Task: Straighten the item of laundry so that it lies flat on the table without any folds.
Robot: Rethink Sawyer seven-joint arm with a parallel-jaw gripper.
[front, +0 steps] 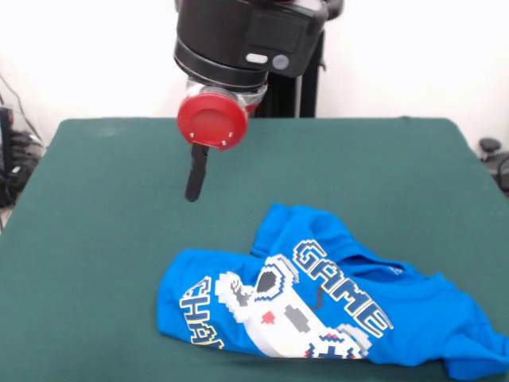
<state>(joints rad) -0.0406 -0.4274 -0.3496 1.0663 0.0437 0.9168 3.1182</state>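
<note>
Front view: crumpled blue T-shirt is seen bunched at near right of green tabletop, pincer is hung just left of centre, empty, opening cannot be told; folded top edge should be gripped and drawn outward.

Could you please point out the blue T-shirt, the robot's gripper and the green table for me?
Bright blue T-shirt [318, 294]: front view, on the white controller print.
Black gripper [196, 177]: front view, on its finger.
Dark green felt table [95, 239]: front view, bare cloth.
</note>
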